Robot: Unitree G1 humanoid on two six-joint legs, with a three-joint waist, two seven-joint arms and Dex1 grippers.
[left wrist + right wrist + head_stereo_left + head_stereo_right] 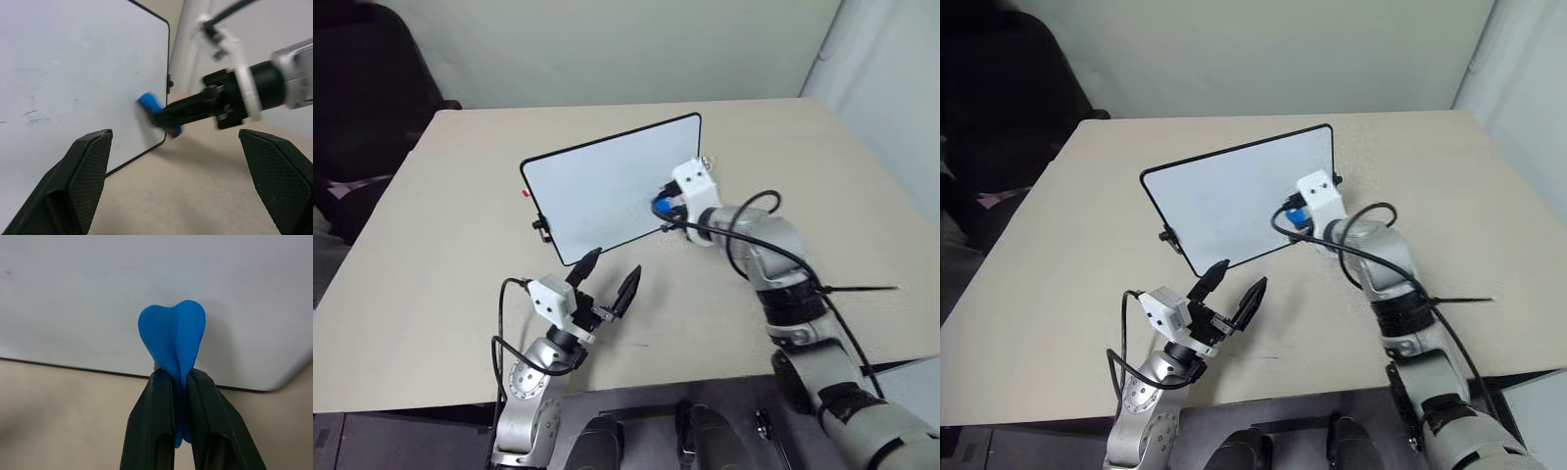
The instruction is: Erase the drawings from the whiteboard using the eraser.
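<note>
The whiteboard (597,191) stands tilted in the middle of the beige table (431,255). My right gripper (670,211) is shut on the blue eraser (172,338) and holds it against the board's white face near the lower right corner. In the left wrist view the eraser (149,104) meets the board close to its black frame. The drawings are out of view; faint grey smears (34,116) mark the face. My left gripper (613,266) is open and holds nothing, just in front of the board's lower edge.
A dark chair (362,78) stands beyond the table's back left corner. A pale curtain (891,69) hangs at the right. Black cables (754,235) loop around my right forearm. The board's black side knob (540,227) sticks out at its left.
</note>
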